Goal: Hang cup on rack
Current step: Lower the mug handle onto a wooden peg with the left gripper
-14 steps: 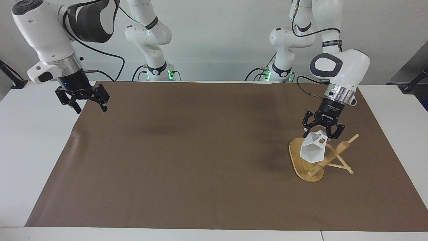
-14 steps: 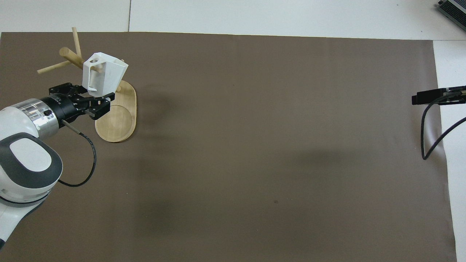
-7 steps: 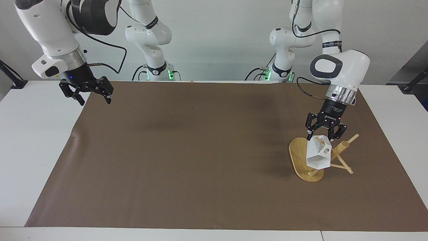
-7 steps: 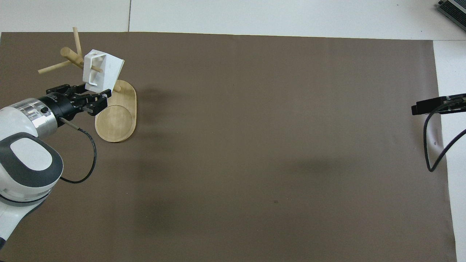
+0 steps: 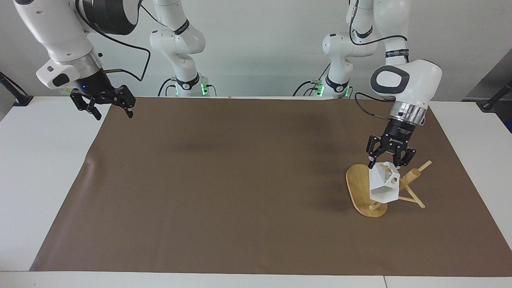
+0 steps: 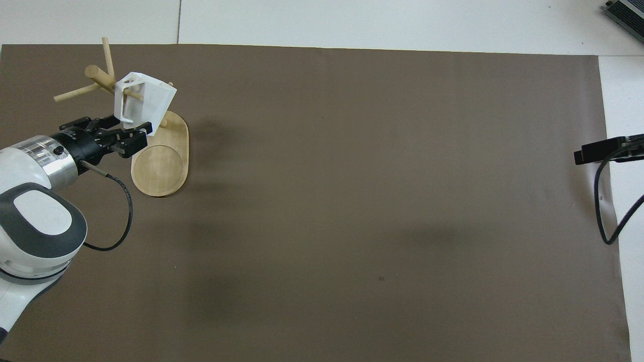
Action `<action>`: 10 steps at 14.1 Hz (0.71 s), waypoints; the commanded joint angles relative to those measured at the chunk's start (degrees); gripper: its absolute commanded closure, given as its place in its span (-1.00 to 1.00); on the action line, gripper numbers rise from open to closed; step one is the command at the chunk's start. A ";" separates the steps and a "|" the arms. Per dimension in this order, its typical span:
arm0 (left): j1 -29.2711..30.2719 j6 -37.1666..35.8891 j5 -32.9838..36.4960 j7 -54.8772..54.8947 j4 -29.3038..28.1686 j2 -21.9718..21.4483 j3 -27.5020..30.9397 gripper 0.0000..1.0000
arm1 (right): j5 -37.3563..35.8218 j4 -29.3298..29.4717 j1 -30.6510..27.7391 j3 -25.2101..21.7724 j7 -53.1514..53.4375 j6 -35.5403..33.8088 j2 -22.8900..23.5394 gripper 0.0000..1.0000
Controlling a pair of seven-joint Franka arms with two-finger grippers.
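Note:
The white faceted cup (image 5: 384,186) (image 6: 146,103) hangs tilted on the bamboo rack (image 5: 358,188) (image 6: 161,166), with a thin peg through the hole in its handle. The rack stands at the left arm's end of the brown mat, its thick post (image 5: 412,176) leaning away from the oval base. My left gripper (image 5: 390,161) (image 6: 128,131) hovers right at the top of the cup by its handle; whether it touches the cup is unclear. My right gripper (image 5: 112,109) hangs open and empty over the mat's side edge at the right arm's end.
The brown mat (image 5: 240,180) covers most of the white table (image 5: 44,168). A black cable (image 6: 108,236) loops from the left wrist. A dark device (image 6: 626,10) sits at the table's corner farthest from the robots.
The cup has swung a little on the peg. The left gripper has eased back a little. The right gripper has risen toward its base.

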 commanded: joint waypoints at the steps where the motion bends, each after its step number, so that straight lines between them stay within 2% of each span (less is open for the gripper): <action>1: 0.62 0.56 0.68 -1.16 0.90 0.92 -0.14 -1.00 | -0.86 0.27 -0.31 0.49 0.92 -0.37 -0.28 -1.00; 5: 1.23 -3.03 1.64 -0.99 0.47 -0.30 0.30 -1.00 | -1.04 0.27 -0.31 0.50 7.44 -0.10 -0.28 -1.00; 10: 4.92 -17.34 17.43 -1.08 0.55 -5.48 0.30 -1.00 | -0.95 -0.09 -0.31 0.50 7.44 -0.01 -0.37 -1.00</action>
